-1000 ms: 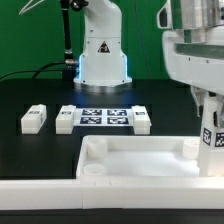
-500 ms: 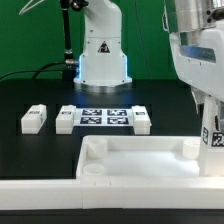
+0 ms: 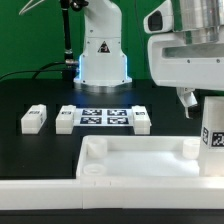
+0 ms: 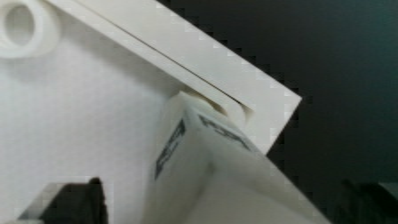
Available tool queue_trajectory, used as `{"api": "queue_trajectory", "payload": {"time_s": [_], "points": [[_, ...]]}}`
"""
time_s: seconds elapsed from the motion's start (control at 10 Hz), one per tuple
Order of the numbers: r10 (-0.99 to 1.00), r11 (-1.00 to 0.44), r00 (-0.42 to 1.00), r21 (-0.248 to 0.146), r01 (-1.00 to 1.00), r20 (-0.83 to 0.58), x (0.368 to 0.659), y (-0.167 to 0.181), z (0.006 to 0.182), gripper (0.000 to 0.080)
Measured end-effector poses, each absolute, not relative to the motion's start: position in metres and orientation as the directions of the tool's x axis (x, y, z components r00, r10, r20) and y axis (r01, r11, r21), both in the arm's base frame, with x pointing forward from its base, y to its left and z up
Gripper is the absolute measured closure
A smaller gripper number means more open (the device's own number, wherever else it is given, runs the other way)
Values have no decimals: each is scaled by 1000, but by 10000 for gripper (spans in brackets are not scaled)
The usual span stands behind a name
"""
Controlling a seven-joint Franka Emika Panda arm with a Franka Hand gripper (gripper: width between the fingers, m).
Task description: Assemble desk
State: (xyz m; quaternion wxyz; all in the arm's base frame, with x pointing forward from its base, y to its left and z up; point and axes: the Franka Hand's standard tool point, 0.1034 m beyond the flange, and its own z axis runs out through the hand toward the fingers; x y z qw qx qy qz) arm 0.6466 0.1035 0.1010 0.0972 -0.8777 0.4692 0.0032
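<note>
The white desk tabletop [image 3: 140, 165] lies rim-up near the front, with round sockets in its corners. One white tagged leg [image 3: 212, 135] stands upright in its corner at the exterior view's right. My gripper [image 3: 196, 98] hangs just above that leg, open. In the wrist view the same leg [image 4: 210, 160] rises from the tabletop [image 4: 89, 110] between my dark fingertips [image 4: 71, 200], which stand wide apart and clear of it. Three more legs lie flat behind the tabletop: one [image 3: 34, 119] at the left, one [image 3: 66, 119] beside it, and one [image 3: 141, 121] further right.
The marker board [image 3: 101, 117] lies between the loose legs. The robot's white base [image 3: 103, 60] stands behind it with cables at the back left. A long white bar [image 3: 90, 196] runs along the front edge, against the tabletop.
My gripper has opened and let go of the upright leg. The leg stays standing in the tabletop's corner.
</note>
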Motion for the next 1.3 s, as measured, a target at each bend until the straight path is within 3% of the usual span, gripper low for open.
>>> {"api": "queue_trajectory", "payload": {"time_s": [0.2,0.4,0.5,0.7,0.8,1.0,1.3], "points": [[-519,-846,855,-134,-516,-12,645,109,102,151],[-287,-950,958,-133,-283,12,650,107,106,151],[-301,-946,954,-134,-297,10,650,107,105,151],[-322,-938,947,-134,-319,7,650,107,105,412],[-392,-912,920,-128,-389,-3,650,103,105,501],[-549,-828,836,-125,-547,-27,650,102,104,501],[-875,-468,475,-87,-879,-91,650,100,104,501]]}}
